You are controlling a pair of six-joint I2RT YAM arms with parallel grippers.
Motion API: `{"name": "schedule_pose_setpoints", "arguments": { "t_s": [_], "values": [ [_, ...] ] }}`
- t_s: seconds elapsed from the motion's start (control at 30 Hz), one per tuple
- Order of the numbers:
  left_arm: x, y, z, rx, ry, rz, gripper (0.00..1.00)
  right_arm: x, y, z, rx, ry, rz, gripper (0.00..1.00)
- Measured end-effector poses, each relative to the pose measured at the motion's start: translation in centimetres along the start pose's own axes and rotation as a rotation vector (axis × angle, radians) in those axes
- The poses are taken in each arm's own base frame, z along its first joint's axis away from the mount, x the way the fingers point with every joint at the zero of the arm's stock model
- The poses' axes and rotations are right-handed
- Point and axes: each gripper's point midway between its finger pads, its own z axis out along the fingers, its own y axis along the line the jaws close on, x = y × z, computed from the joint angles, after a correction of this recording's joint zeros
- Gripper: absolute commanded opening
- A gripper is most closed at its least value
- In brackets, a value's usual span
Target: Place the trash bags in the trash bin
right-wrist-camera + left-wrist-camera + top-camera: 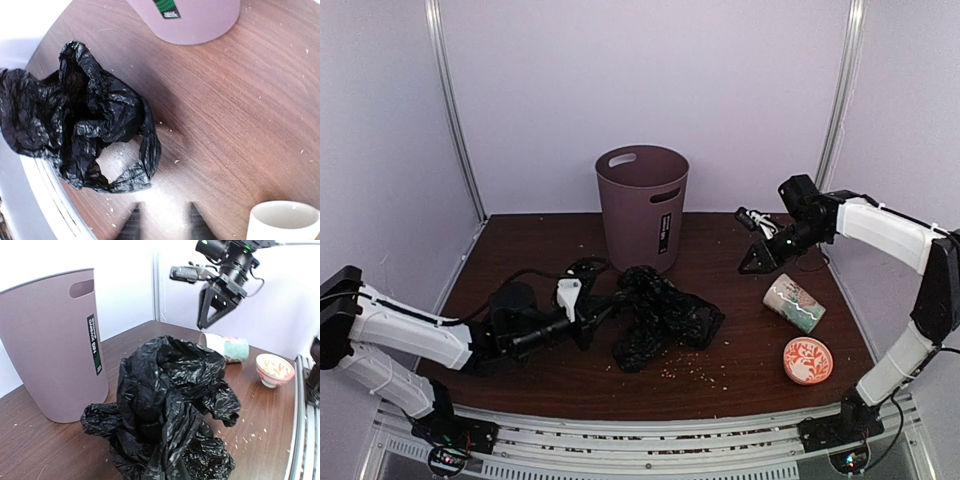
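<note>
**Sam:** What does the trash bin point(642, 205) look like?

**Mia:** It is round and a dusty purple-brown. It gets thinner toward the bottom. It has slot holes for hands near the top and a black sticker point(665, 232) with green on its side. It stands up straight at the far middle of the table point(740, 350).

**Sam:** And the trash bags point(655, 320)?

**Mia:** They are black, shiny and all crinkly, in one messy heap. They lie on the table just in front of the bin, not in it. One loop of plastic makes a hole, and you can see the table through it.

**Sam:** What about the left jaws?

**Mia:** They are low at the left edge of the heap, squeezed tight on the black plastic. The bag hides their tips.

**Sam:** And the right jaws?

**Mia:** They are up in the air on the right, near a mug point(794, 303) that lies on its side. They are only a little apart, with nothing between them. A small orange bowl point(808, 360) sits near the mug. Crumbs point(685, 373) dot the table.
</note>
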Motion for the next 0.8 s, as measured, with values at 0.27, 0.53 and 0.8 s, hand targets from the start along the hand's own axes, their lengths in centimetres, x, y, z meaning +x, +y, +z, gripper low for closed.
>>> {"name": "schedule_pose_setpoints", "arguments": {
  "t_s": [0.27, 0.53, 0.8],
  "values": [
    [0.5, -0.6, -2.9, 0.019, 0.026, 0.075, 0.00, 3.2, 1.6, 4.2, -0.126, 0.115, 0.026, 0.79],
    [2.3, -0.5, -3.2, 0.021, 0.081, 0.092, 0.00, 6.6, 4.0, 11.2, -0.247, 0.329, 0.056, 0.79],
    [3.1, -1.2, -3.3, 0.050, 0.114, 0.082, 0.00, 6.4, 5.2, 12.6, -0.319, 0.372, 0.062, 0.00]
  ]
}}
